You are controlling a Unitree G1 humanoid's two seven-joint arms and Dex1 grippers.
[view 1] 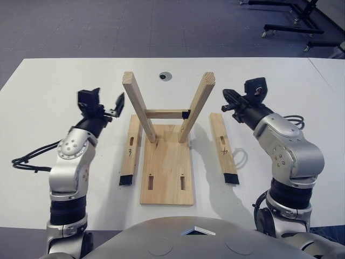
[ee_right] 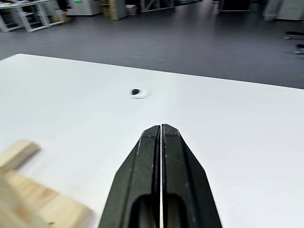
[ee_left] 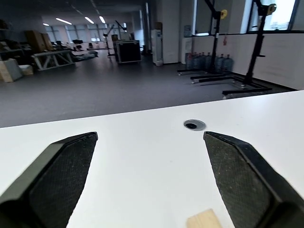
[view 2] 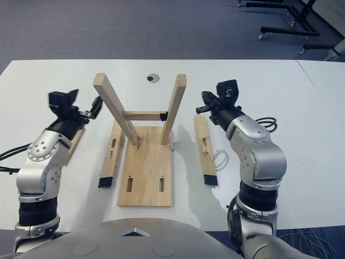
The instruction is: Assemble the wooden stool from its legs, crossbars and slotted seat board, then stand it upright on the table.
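Legs [view 1: 139, 105] are standing in seat board [view 1: 167, 181]; left gripper [view 1: 107, 102] is hovering spread, right gripper [ee_right: 161, 128] is hanging pressed together.

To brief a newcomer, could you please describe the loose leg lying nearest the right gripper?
On the white table, find the seat board with two legs standing in it. The loose leg lies flat on the board's right, apart from it, unlike its twin on the left.
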